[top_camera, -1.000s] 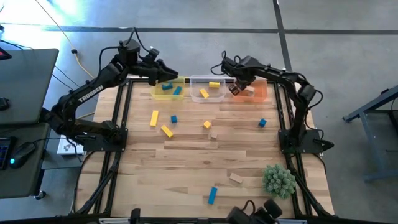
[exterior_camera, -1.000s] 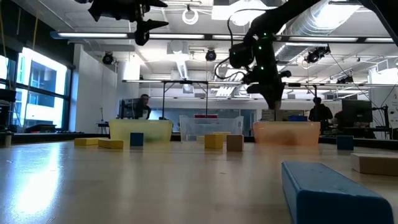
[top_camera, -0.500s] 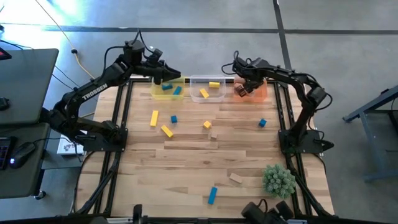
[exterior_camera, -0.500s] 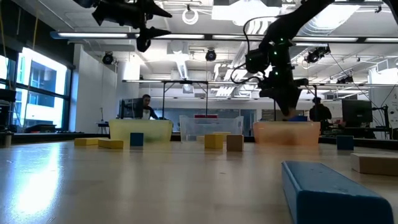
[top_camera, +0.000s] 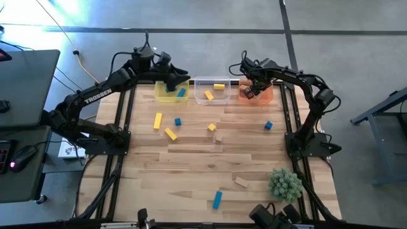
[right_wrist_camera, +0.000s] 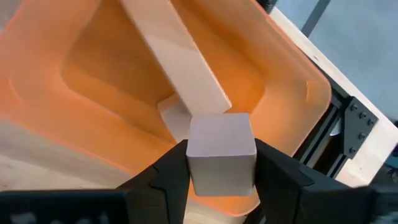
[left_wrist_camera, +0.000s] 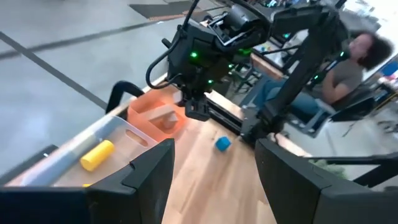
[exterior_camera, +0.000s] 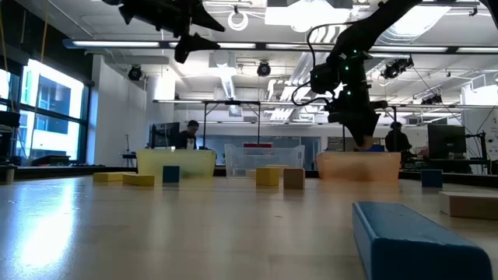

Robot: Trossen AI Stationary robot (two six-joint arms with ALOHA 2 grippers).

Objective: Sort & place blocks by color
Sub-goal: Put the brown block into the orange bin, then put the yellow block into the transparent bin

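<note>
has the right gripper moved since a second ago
Yes. In the high view the right gripper has shifted from the orange bin's left edge to over the bin, a tan cube between its fingers.

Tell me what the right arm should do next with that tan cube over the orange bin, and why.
Probably finish opening the right pincer so the tan cube drops. The cube sits between its fingers directly above the orange bin, which already holds a tan bar and another tan piece, so the colour matches. The left pincer waits open over the yellow bin.
</note>
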